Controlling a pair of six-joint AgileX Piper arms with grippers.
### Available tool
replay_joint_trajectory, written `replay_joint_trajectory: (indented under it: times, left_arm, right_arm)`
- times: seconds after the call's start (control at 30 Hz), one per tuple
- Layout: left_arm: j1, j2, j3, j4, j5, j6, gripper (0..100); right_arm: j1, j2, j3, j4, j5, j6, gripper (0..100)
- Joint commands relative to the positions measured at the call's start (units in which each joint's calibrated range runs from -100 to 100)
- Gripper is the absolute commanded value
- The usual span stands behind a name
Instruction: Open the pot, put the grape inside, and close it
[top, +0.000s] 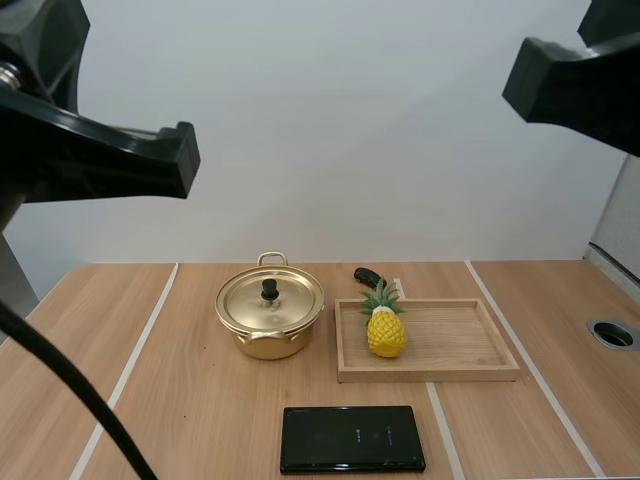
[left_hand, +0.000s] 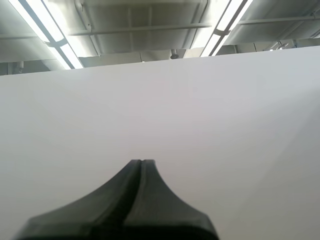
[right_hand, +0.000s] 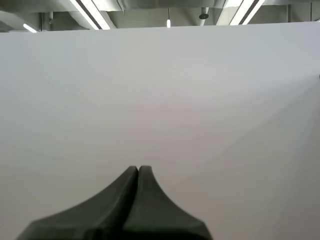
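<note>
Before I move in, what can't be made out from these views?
1. Inside of the pot, high view: the lid covers it.
2. The dark thing behind the tray, high view: too small to identify, and one end runs behind the leaves of the pineapple.
3. Where the left gripper and right gripper hang relative to the pot: both wrist views face a blank wall.

A small black thing (top: 366, 276) behind the tray (top: 480, 368) is partly hidden by the leaves of the pineapple (top: 386, 335); it is too small to identify. The lid (top: 245, 305) hides the inside of the pot (top: 268, 346).
</note>
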Motion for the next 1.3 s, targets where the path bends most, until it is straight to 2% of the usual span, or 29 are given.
replay_joint_trajectory:
  times: [0.0, 0.13, 0.27, 0.47, 0.6, 0.9, 1.1, 1.27]
  left_arm:
    - [-0.31, -1.01, 0.07, -0.93, -1.63, -0.49, 0]
    - [-0.17, -1.01, -0.14, 0.31, 1.73, -1.19, 0]
    - [-0.17, -1.01, 1.48, 2.91, 1.33, -1.19, 0]
    - [-0.17, -1.01, 12.79, 5.38, -4.09, -2.10, 0]
    - [-0.17, -1.01, 21.96, 10.13, -10.68, -6.80, 0]
    - [-0.17, -1.01, 35.29, 12.71, -21.96, -6.20, 0]
    - [-0.17, -1.01, 36.88, 12.71, -14.32, 0.82, 0]
    - [-0.17, -1.01, 36.88, 12.81, -11.91, 1.94, 0]
  right_arm:
    - [-0.28, -0.99, -0.02, 1.43, 3.75, -0.67, 0]
    - [-0.28, -0.99, 0.09, 2.03, 10.88, 0.20, 0]
    - [-0.28, -0.99, 0.09, 2.03, 13.10, 1.25, 0]
    - [-0.28, -0.99, 5.78, -1.21, 5.22, 1.25, 0]
    - [-0.28, -0.99, 14.68, -3.59, 1.72, 1.25, 0]
    - [-0.28, -0.99, 34.14, -10.85, -12.30, 1.15, 0]
    - [-0.28, -0.99, 38.38, -11.26, -11.87, 1.15, 0]
    - [-0.28, -0.99, 38.38, -11.26, -11.87, 1.15, 0]
